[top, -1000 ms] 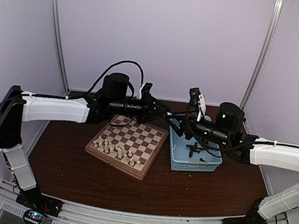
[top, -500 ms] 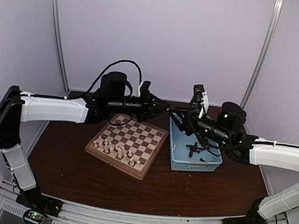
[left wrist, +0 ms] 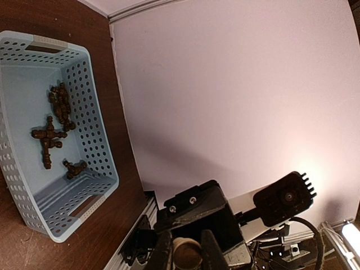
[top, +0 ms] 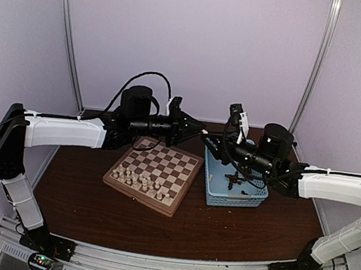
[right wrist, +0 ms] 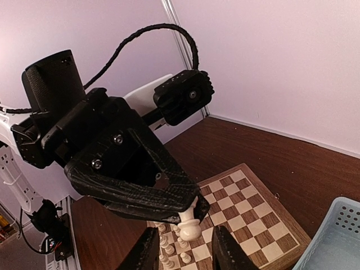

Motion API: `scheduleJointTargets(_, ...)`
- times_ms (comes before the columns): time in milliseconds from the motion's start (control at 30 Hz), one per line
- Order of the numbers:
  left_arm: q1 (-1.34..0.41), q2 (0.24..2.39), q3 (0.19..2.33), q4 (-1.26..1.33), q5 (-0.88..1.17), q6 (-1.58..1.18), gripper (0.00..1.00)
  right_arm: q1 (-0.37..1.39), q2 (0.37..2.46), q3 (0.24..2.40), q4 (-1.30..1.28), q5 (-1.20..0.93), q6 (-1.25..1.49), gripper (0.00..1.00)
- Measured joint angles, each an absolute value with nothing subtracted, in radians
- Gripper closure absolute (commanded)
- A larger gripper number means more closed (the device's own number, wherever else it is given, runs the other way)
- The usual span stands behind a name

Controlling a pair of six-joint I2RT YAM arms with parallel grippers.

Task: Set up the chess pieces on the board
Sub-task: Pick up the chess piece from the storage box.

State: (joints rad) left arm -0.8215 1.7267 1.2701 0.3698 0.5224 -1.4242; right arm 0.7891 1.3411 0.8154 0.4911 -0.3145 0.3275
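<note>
My left gripper (top: 200,131) is shut on a cream-white chess piece (right wrist: 190,226) and holds it in the air between the board (top: 178,167) and the basket. The piece's round base shows between the fingers in the left wrist view (left wrist: 186,254). My right gripper (top: 214,141) faces the left one, open, with a finger on each side of the piece's base and apart from it. Several cream-white pieces (top: 139,180) stand in the board's near rows. Several dark brown pieces (left wrist: 54,130) lie in the light-blue basket (left wrist: 99,151).
The basket (top: 215,184) stands just right of the board on the brown table. The two arms meet above the gap between them. Purple walls close in the back and sides, with metal rails at the corners.
My right gripper has closed a little. The left gripper, with the piece in it, has edged slightly up.
</note>
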Motion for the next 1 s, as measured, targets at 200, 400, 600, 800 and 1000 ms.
scheduleJointTargets(200, -0.822, 1.727, 1.270, 0.382, 0.536, -1.441, 0.92, 0.782, 1.347, 0.828, 0.494, -0.315, 0.318, 0.67)
scheduleJointTargets(400, -0.822, 1.727, 1.270, 0.397, 0.539, -1.451, 0.92, 0.770, 1.347, 0.833, 0.498, -0.317, 0.309, 0.77)
scheduleJointTargets(600, -0.822, 1.727, 1.270, 0.398, 0.539, -1.456, 0.92, 0.765, 1.347, 0.841, 0.498, -0.325, 0.302, 0.82)
scheduleJointTargets(800, -0.822, 1.727, 1.270, 0.405, 0.540, -1.467, 0.91, 0.761, 1.351, 0.847, 0.502, -0.356, 0.297, 0.99)
scheduleJointTargets(1000, -0.821, 1.727, 1.266, 0.411, 0.540, -1.470, 0.73, 0.757, 1.354, 0.848, 0.505, -0.364, 0.295, 1.00)
